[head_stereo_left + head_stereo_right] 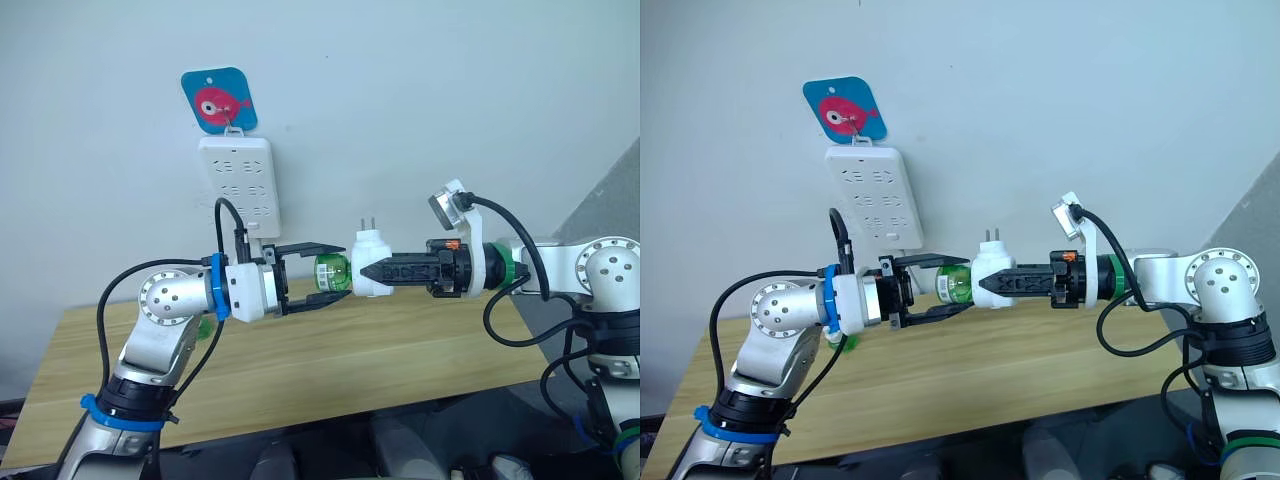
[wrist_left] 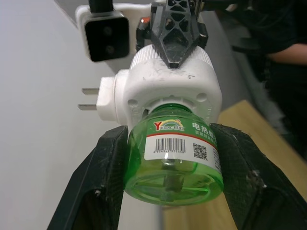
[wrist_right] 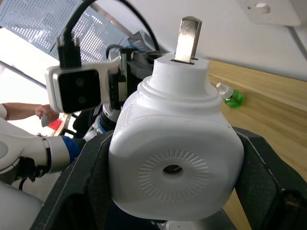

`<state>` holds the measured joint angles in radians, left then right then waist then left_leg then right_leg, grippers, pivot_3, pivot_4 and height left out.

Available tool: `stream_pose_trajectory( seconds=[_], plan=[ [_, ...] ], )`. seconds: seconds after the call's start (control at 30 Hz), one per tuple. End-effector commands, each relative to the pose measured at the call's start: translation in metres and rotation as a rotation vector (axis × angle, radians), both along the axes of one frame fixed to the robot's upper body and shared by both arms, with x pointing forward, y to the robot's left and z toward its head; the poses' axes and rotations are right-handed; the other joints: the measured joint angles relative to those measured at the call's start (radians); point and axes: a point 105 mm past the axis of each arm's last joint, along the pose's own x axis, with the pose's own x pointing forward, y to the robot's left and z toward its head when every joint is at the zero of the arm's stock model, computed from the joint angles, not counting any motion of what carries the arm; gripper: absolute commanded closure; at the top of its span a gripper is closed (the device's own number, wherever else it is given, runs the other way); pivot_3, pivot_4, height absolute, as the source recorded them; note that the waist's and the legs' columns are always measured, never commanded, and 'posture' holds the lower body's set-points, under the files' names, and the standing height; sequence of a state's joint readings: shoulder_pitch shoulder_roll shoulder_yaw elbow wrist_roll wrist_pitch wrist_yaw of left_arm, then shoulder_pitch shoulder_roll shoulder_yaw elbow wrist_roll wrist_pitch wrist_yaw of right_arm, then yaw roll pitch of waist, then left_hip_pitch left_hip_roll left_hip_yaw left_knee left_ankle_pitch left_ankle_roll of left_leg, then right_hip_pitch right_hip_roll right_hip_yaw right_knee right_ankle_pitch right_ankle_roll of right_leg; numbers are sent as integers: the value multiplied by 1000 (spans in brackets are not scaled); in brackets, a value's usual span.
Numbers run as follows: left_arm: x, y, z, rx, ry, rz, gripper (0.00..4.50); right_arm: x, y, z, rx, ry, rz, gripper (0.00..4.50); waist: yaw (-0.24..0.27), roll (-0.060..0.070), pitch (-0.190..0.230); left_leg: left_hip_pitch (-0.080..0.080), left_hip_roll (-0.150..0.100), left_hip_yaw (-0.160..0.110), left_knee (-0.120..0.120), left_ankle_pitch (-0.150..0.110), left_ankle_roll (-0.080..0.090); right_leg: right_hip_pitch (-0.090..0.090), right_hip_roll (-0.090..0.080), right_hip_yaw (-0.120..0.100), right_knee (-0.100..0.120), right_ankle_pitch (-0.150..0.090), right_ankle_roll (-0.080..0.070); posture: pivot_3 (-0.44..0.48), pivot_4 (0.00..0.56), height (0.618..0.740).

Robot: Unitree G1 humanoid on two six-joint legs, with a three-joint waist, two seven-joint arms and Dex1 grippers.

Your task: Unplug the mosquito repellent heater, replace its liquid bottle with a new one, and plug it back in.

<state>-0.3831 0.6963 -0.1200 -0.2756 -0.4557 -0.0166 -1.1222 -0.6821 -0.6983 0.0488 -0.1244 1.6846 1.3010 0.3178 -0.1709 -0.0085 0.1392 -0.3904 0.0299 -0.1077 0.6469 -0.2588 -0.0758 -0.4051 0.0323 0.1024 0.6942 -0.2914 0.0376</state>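
At centre frame, above the wooden surface [image 1: 330,365], two arms met over an unplugged heater [image 1: 372,262]. Left of centre, the left gripper [image 1: 325,273] had its black fingers [image 2: 93,184] closed around a green bottle [image 2: 173,158], one on each side of it, gripping it. The bottle's neck sat in the heater's collar. To its right, the right gripper [image 1: 372,270] held the heater across its body, fingers closed on the white shell, its two metal prongs [image 1: 368,223] pointing up.

The step in hand appeared to be parting or joining bottle and heater. Done well, it would call for the left fingers to stay squarely on the bottle's round waist, then turn about the neck's axis while the right kept the heater from twisting; a skewed pull could jam the collar.

The bottle was clear green plastic, cylindrical, with a printed label and barcode. The heater was smooth, rounded white plastic with a ring of fine radial slots on its face. In the upper left, a white power strip [image 1: 240,183] hung on the wall under a blue tag [image 1: 219,100]. A second small green bottle [image 3: 230,97] stood on the surface.
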Motion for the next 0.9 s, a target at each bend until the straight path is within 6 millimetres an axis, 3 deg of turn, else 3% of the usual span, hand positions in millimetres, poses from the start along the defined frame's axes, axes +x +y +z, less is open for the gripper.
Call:
stream_pose_trajectory(
  seconds=[0.03,0.2,0.43,0.9],
  plan=[
    [16,12,7,78,355,81,2167,-3,-3,21,22,-102,27,1471,1,0,1,0,0,0,0,0,0,0,0,0,1,0,0,-157,105,736],
    [21,25,8,205,746,137,2167,-3,-1,25,14,-141,59,1471,-1,0,2,1,-1,-1,-1,0,0,0,0,-1,1,-1,-1,-159,105,736],
    [16,25,23,137,1129,129,2173,-8,1,25,-6,-207,90,1471,-5,1,2,1,0,-2,-2,0,0,-1,1,-3,2,-2,-2,-168,103,736],
    [17,41,23,87,1221,156,2173,-11,-4,25,-10,-226,110,1471,-4,1,2,1,0,-2,-2,0,0,-1,1,-2,2,-2,-2,-168,100,736]
  ],
)
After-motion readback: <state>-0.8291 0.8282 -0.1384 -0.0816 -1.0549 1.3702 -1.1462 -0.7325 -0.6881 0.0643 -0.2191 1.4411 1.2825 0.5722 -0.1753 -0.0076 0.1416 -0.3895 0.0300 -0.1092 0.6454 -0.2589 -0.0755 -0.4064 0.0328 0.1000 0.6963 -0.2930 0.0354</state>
